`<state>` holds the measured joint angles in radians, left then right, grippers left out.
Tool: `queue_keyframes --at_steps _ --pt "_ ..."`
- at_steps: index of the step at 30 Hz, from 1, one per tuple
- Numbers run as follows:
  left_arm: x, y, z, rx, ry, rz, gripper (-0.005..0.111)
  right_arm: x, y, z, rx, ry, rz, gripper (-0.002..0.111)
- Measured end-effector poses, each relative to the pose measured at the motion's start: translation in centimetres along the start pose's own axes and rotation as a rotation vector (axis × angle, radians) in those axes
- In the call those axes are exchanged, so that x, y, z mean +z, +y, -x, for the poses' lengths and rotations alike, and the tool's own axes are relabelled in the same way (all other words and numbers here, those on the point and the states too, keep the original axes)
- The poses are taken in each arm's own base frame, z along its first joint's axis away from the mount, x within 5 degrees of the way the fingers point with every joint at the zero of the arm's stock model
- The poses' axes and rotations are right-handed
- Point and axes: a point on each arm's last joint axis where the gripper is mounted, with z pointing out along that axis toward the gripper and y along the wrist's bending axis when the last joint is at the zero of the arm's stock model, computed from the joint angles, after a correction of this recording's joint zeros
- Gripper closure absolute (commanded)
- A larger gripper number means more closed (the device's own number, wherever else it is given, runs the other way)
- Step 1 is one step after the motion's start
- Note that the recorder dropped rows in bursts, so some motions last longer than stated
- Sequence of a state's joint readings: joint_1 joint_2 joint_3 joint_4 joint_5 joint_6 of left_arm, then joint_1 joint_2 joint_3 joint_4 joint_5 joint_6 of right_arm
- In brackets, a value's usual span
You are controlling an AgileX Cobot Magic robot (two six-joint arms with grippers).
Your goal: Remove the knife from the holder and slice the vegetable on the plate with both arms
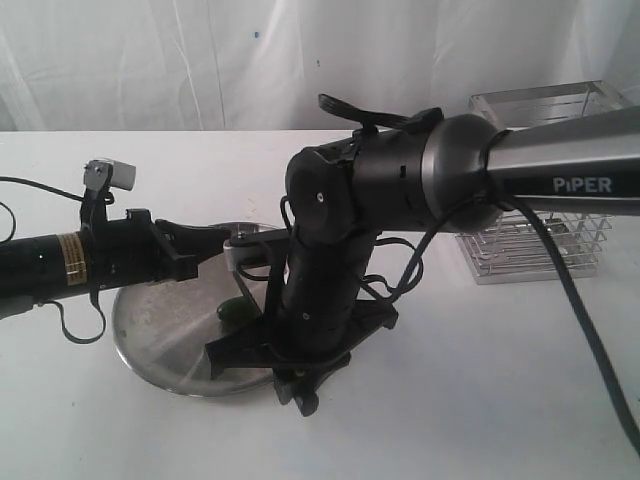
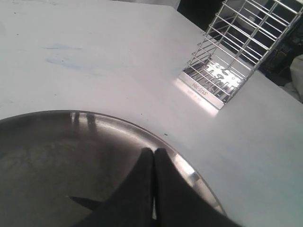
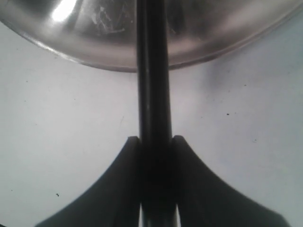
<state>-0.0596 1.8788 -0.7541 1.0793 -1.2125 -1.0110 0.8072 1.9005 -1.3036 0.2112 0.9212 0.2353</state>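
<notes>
The plate (image 1: 150, 340) lies on the white table, and the small dark green vegetable (image 1: 237, 312) sits on it near the right arm. My right gripper (image 3: 155, 139) is shut on the knife (image 3: 154, 85) by its black handle. The handle runs out from the jaws across the plate's rim (image 3: 113, 64). In the exterior view this gripper (image 1: 298, 385) hangs at the plate's near right edge, largely hidden by its own arm. My left gripper (image 2: 154, 151) is shut with nothing in it, above the plate's rim (image 2: 187, 172), and reaches in from the left (image 1: 205, 238). A dark pointed tip (image 2: 85, 202) shows on the plate beside it.
The wire holder (image 1: 540, 245) stands at the back right, partly behind the grey PiPER link (image 1: 560, 165), and shows no knife inside (image 2: 236, 52). A black cable (image 1: 590, 340) trails from the right arm over the table. White curtains close off the back.
</notes>
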Motion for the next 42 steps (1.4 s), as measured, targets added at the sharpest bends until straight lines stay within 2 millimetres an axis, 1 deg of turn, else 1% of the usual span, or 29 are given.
queue_keyframes --at_steps 7,16,26,31,35,42 --pt "0.0 0.2 -0.2 0.007 0.021 0.023 0.107 0.6 -0.1 0.1 0.012 0.012 -0.005 0.108" --pt "0.0 0.2 -0.2 0.016 0.023 0.027 0.107 0.6 -0.1 0.2 0.029 -0.001 -0.002 0.108" --pt "0.6 1.3 -1.1 -0.043 0.017 0.067 0.107 0.6 -0.1 0.2 0.030 -0.001 -0.002 0.108" --pt "1.7 1.8 -0.7 0.019 0.039 0.035 0.107 0.6 -0.1 0.2 0.033 0.002 -0.002 0.108" --pt "1.8 1.7 -0.4 0.022 0.025 0.021 0.107 0.6 0.0 0.1 0.039 0.003 0.002 0.108" --pt "1.8 1.6 -0.5 0.034 0.037 0.006 0.107 0.6 0.1 0.1 0.050 0.007 0.012 0.108"
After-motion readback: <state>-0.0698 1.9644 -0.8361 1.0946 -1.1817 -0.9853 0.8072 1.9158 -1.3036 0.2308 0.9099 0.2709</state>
